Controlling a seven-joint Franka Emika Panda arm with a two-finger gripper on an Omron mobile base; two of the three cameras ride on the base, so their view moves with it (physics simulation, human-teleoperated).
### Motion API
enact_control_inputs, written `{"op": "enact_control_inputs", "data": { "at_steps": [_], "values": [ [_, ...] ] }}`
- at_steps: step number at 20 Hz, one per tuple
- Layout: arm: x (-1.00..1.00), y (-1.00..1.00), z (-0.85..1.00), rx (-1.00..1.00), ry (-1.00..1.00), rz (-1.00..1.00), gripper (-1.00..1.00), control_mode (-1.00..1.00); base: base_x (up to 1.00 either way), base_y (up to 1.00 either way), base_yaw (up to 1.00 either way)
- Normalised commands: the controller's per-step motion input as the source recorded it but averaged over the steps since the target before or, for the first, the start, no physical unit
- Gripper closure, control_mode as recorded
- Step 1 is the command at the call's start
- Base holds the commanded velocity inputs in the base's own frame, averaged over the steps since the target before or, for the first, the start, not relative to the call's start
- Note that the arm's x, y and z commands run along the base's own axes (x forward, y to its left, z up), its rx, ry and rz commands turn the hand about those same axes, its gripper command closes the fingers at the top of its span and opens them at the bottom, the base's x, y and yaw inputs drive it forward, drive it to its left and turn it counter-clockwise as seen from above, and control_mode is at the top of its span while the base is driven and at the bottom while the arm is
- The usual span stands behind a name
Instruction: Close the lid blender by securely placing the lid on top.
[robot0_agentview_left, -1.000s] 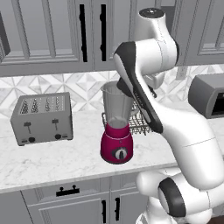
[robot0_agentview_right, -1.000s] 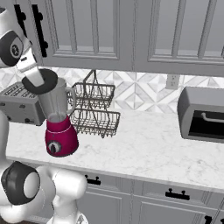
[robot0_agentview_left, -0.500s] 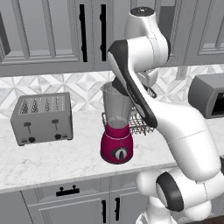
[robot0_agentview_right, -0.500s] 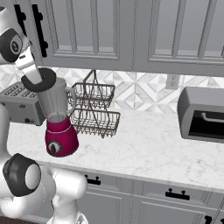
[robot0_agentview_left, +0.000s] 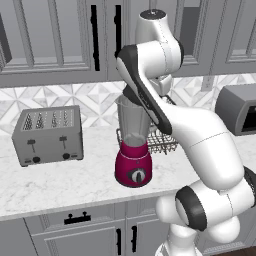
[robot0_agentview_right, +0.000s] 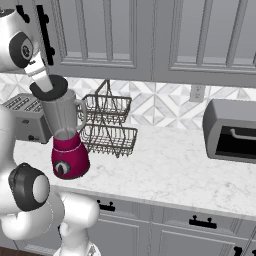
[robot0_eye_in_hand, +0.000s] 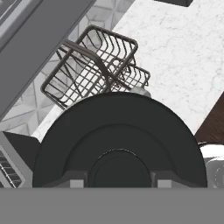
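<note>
Since a second ago the arm's upper joints have swung round, while the flat round black lid (robot0_agentview_right: 51, 88) has stayed at the rim of the blender jar.

That lid sits tilted on the mouth of the tall clear grey blender (robot0_agentview_right: 66, 131) with its crimson base, which stands on the white marbled counter (robot0_agentview_right: 165, 170); in the hand view the lid (robot0_eye_in_hand: 119, 141) spreads wide and close under the camera. The gripper (robot0_agentview_right: 46, 86) reaches down onto it, seemingly clasping the lid, though the fingers are hidden and I cannot tell how far apart they stand. Just beside the jar's handle is a dark two-tier wire basket (robot0_agentview_right: 107, 125), and behind the blender a silver four-slot toaster (robot0_agentview_left: 48, 134). Well apart to the right sits a grey toaster oven (robot0_agentview_right: 231, 132).
</note>
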Motion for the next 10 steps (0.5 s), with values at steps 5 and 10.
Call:
{"op": "enact_control_inputs", "data": {
  "at_steps": [5,10],
  "values": [
    [0.12,0.00,0.00,0.00,0.02,0.00,1.00,-1.00,0.00,0.00,0.00],
    [0.00,0.00,0.00,0.00,0.03,0.00,1.00,-1.00,0.00,0.00,0.00]
  ]
}}
